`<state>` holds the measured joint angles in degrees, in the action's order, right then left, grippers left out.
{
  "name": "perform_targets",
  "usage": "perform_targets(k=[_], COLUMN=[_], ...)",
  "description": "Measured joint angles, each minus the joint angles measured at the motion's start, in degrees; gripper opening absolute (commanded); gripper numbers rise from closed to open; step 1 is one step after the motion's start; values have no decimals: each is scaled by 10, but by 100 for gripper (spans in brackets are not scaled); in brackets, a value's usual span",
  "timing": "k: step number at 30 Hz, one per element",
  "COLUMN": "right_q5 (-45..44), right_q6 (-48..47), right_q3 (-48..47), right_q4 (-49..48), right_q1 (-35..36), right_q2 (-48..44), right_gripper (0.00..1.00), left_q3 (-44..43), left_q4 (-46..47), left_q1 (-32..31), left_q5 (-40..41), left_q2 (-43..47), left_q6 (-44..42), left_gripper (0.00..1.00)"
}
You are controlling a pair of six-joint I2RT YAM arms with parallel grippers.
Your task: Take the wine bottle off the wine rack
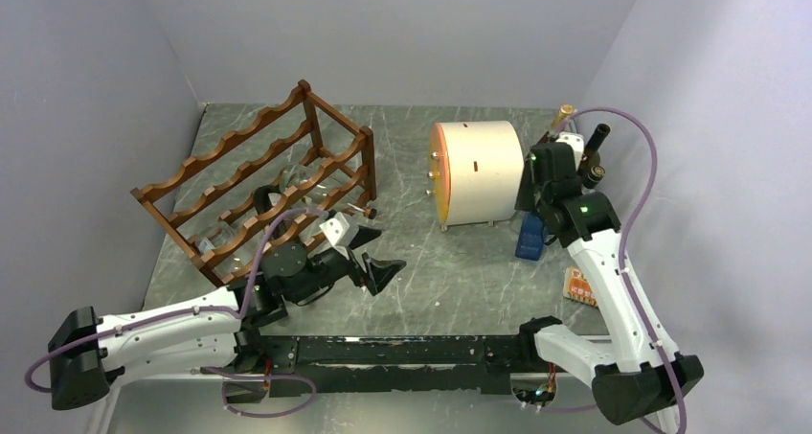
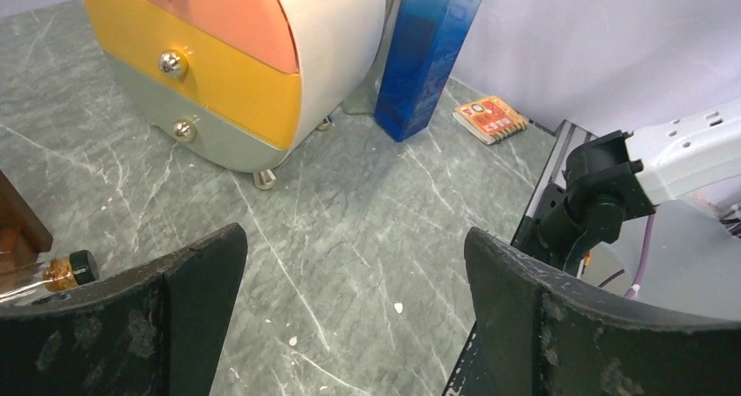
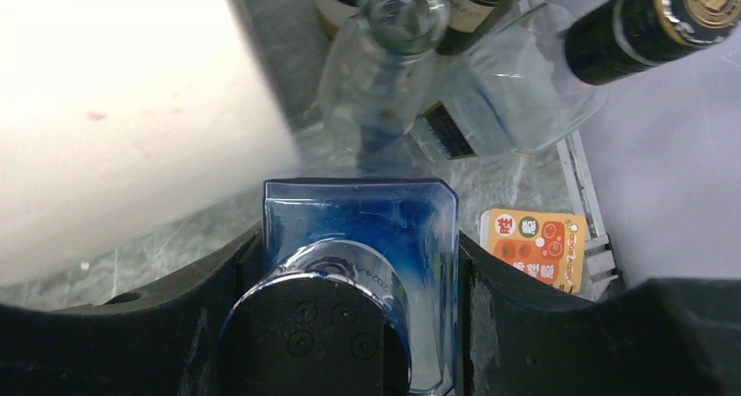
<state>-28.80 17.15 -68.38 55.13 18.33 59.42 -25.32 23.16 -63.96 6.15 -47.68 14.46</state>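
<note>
Your wine bottle (image 1: 356, 207) lies on its side low in the wine rack (image 1: 251, 180). Its amber neck and dark cap poke out past the rack's right end post, which the left wrist view catches at its left edge. The rack stands at the left of the worktop (image 1: 460, 271), and you can see more clear glass through its rails.

Your left gripper (image 1: 375, 254) sits well above the worktop just beside that protruding cap. Its jaws are spread wide with only bare marble between them, and it is not touching the bottle.

To the right is a cream drum (image 1: 484, 171) with orange, yellow and grey drawer fronts. Beside it your right gripper (image 3: 360, 265) is clamped on a blue square bottle (image 3: 358, 217), fingers pressed to both sides. A small orange packet (image 3: 533, 247) lies near it, and other bottles (image 3: 384, 55) are clustered behind.
</note>
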Motion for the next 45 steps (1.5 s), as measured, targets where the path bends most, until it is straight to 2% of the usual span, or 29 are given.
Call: perform_targets(k=[6, 12, 17, 20, 28, 35, 45], right_q5=[50, 79, 87, 87, 102, 106, 150], right_q6=[-7, -9, -9, -9, -8, -9, -45], right_q3=[37, 49, 53, 61, 63, 56, -24], right_q4=[-50, -78, -82, -86, -89, -94, -97], right_q1=[-89, -125, -126, -126, -127, -127, -126], right_q2=[-28, -33, -37, -46, -52, -59, -81], right_gripper=[0, 2, 38, 55, 85, 99, 100], left_q3=[0, 0, -2, -2, -11, -21, -39], left_q4=[-7, -23, -38, -39, -58, -75, -137], left_q1=[0, 0, 0, 0, 0, 0, 0], left_q5=[0, 0, 0, 0, 0, 0, 17], left_q2=[22, 22, 23, 27, 22, 29, 67], left_q6=[10, 10, 17, 23, 38, 51, 81], left_gripper=[97, 97, 96, 96, 96, 96, 96])
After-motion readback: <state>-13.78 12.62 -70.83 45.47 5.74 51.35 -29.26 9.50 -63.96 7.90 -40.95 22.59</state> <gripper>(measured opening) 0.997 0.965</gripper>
